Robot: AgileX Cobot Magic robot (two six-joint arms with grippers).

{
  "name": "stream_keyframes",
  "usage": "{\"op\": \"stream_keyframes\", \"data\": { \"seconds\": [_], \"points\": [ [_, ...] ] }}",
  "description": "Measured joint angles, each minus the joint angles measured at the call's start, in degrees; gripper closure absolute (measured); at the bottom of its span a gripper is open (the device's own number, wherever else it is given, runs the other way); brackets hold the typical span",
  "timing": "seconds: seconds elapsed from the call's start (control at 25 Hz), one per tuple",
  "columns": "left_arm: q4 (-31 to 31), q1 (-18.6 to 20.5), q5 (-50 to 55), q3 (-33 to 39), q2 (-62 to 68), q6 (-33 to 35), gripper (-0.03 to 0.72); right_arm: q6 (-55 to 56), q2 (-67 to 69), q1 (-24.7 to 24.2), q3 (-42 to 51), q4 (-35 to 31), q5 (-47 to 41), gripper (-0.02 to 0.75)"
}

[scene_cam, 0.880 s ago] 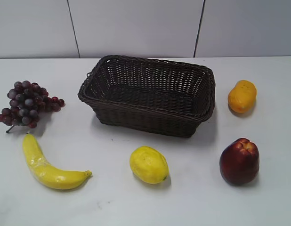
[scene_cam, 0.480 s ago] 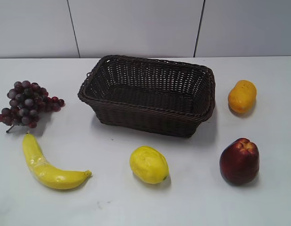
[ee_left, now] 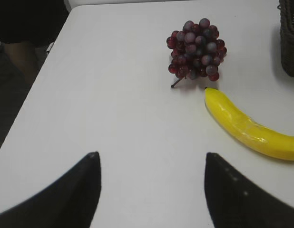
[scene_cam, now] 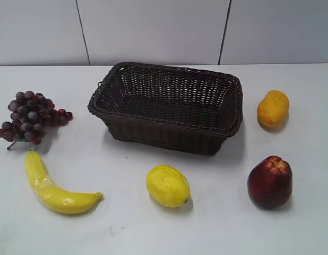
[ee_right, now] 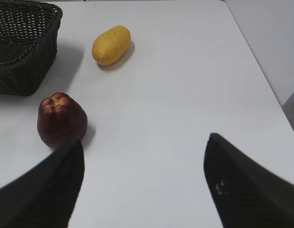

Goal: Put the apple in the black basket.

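Note:
The dark red apple [scene_cam: 269,182] stands upright on the white table at the front right; it also shows in the right wrist view [ee_right: 61,119]. The black basket [scene_cam: 169,106] sits empty at the table's middle back, and its corner shows in the right wrist view [ee_right: 23,47]. My right gripper [ee_right: 144,142] is open and empty, with its left finger just in front of the apple. My left gripper [ee_left: 151,159] is open and empty over bare table, in front of the grapes and banana. Neither gripper shows in the exterior view.
A yellow lemon [scene_cam: 167,186] lies in front of the basket. A banana [scene_cam: 50,187] and purple grapes [scene_cam: 28,117] lie at the left. An orange-yellow fruit [scene_cam: 273,108] sits right of the basket. The table's right edge [ee_right: 261,71] is near.

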State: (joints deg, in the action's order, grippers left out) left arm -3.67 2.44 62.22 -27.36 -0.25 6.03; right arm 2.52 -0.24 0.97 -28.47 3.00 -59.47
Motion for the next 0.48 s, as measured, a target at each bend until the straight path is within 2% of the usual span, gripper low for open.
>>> {"op": "stream_keyframes", "data": {
  "seconds": [0.32,0.48],
  "points": [
    [0.0,0.0,0.0,0.0,0.0,0.0,0.181,0.0,0.2,0.0,-0.3,-1.0,0.9,0.147],
    [0.0,0.0,0.0,0.0,0.0,0.0,0.181,0.0,5.4,0.0,-1.4,-1.2,8.4,0.143]
  ]
}}
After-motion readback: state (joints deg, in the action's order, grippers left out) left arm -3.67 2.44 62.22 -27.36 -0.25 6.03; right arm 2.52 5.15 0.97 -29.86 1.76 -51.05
